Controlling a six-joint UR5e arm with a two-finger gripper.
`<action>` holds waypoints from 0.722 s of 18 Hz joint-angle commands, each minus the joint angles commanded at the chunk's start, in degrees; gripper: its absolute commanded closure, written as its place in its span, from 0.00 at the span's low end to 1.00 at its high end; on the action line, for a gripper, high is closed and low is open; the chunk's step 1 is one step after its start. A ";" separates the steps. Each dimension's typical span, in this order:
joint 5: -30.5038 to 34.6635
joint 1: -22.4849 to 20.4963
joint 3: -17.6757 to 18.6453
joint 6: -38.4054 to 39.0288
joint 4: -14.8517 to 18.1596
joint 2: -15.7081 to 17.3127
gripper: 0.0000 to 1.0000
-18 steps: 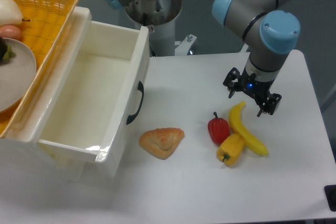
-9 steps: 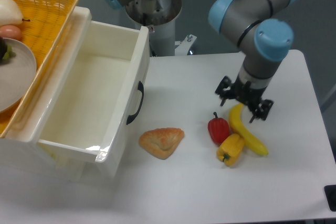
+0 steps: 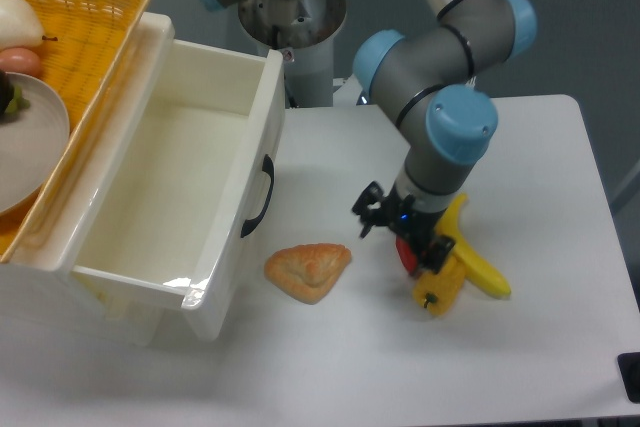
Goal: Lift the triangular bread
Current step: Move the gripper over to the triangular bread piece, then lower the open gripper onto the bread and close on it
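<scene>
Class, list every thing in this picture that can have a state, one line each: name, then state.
claw: open, empty, above the red pepper
triangular bread: lying flat on the table, untouched
drawer: pulled open, nothing seen inside
red pepper: on the table, mostly hidden by the claw
yellow pepper: lying on its side
banana: lying on the table
basket: holds a plate and food

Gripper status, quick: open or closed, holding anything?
Gripper: open and empty, fingers spread, above the table right of the triangular bread, not touching it.
</scene>
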State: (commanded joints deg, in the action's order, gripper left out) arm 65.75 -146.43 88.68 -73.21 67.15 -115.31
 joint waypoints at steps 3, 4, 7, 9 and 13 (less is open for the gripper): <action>-0.19 0.96 0.18 -0.35 0.18 -1.32 0.08; -0.10 0.97 0.26 -1.31 0.35 -1.67 0.08; 0.25 0.97 0.88 -4.91 1.58 -1.93 0.08; 0.43 0.97 1.05 -6.15 2.89 -2.37 0.08; 5.34 1.14 2.54 -7.56 3.60 -2.55 0.09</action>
State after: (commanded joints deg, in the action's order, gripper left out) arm 71.09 -145.28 91.22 -80.77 70.75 -117.86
